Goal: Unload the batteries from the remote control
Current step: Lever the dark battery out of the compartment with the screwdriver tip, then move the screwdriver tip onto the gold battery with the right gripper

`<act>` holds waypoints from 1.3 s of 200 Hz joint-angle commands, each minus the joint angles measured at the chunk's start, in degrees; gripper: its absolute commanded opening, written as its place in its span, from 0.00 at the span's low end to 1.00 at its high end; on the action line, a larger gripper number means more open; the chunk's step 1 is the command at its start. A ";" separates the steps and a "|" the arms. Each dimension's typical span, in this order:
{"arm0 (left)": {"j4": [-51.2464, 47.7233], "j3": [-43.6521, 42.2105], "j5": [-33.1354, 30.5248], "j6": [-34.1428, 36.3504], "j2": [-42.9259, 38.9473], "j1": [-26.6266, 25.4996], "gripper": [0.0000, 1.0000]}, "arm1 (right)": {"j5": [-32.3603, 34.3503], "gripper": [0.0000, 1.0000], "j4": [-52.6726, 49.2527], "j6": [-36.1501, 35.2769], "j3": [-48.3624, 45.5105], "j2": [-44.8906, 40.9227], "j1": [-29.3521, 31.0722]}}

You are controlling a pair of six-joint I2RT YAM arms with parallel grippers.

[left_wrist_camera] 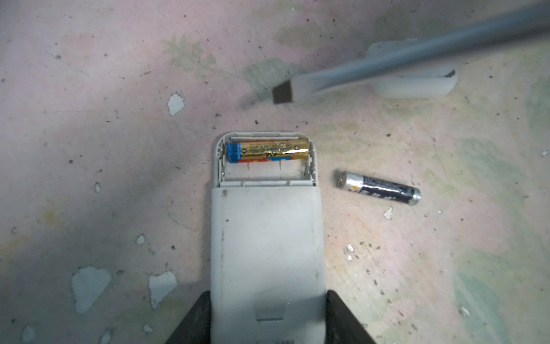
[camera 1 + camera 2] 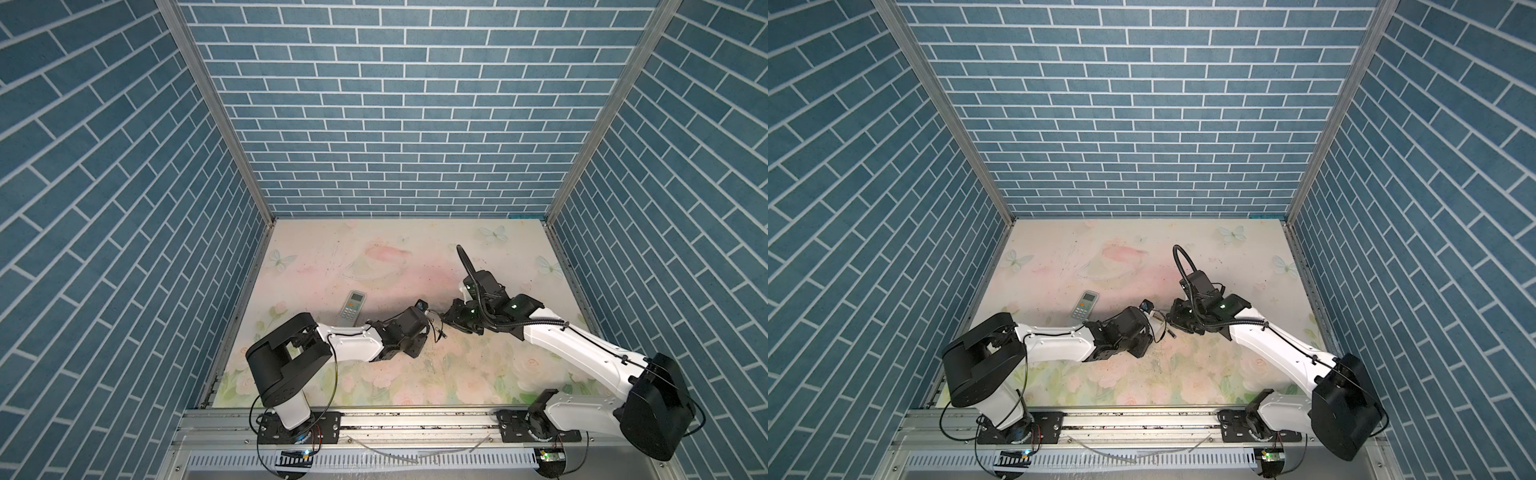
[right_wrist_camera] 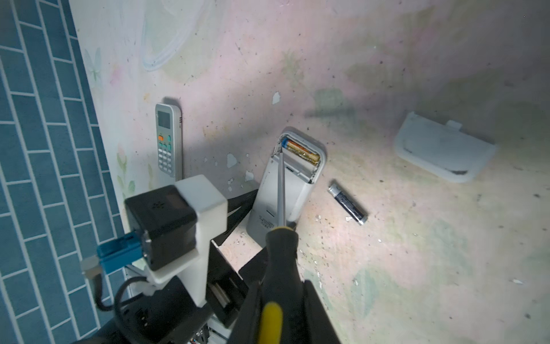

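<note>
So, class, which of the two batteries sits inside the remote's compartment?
The gold battery with the blue end, in the open remote; the black-and-silver battery lies loose on the table beside it.

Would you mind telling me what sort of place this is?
Likely a robot test cell, not a real room: brick-print walls, a floral tabletop, and two arms mounted on a metal rail.

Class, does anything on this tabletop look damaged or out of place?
The floral table covering is chipped, white patches showing beside the open remote. One dark battery lies loose beside it, and the cover plate lies apart.
</note>
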 commanded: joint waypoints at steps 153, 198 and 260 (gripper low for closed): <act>-16.37 3.32 2.97 20.58 4.58 -0.69 0.22 | -5.09 0.00 -22.87 -28.01 11.15 0.13 -7.23; -15.98 3.50 4.26 22.60 5.92 -0.37 0.20 | -7.02 0.00 -21.98 -32.19 12.17 5.48 -7.24; -14.50 3.23 7.10 23.75 6.06 2.30 0.19 | -3.63 0.00 -22.32 -34.88 13.94 8.56 -7.26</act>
